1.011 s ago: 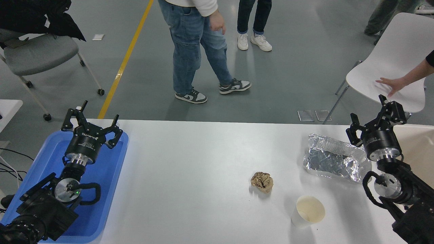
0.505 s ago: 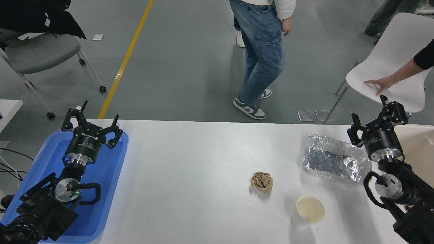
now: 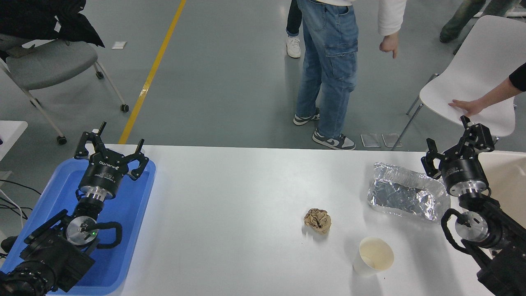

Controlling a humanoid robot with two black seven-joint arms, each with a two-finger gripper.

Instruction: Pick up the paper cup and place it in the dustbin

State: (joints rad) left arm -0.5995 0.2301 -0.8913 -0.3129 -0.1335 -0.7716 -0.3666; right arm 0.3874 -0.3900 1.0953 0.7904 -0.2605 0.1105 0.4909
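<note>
A small white paper cup (image 3: pixel 373 256) with a cream inside stands upright on the white table near the front, right of centre. The beige dustbin (image 3: pixel 506 181) shows partly at the right edge, behind my right arm. My right gripper (image 3: pixel 456 147) is open and empty, held high at the far right between the foil tray and the dustbin, well behind the cup. My left gripper (image 3: pixel 111 151) is open and empty, parked over the blue tray at the lower left.
A crumpled brown paper ball (image 3: pixel 317 220) lies just left and behind the cup. A crinkled silver foil tray (image 3: pixel 404 196) sits at the right. A blue tray (image 3: pixel 127 205) is at the left. A person stands beyond the table; a hand rests on a white chair (image 3: pixel 476 74).
The person in jeans has walked rightward along the far side. The hand on the chair shifted slightly. My right gripper stayed in place; the cup and left arm are unmoved.
</note>
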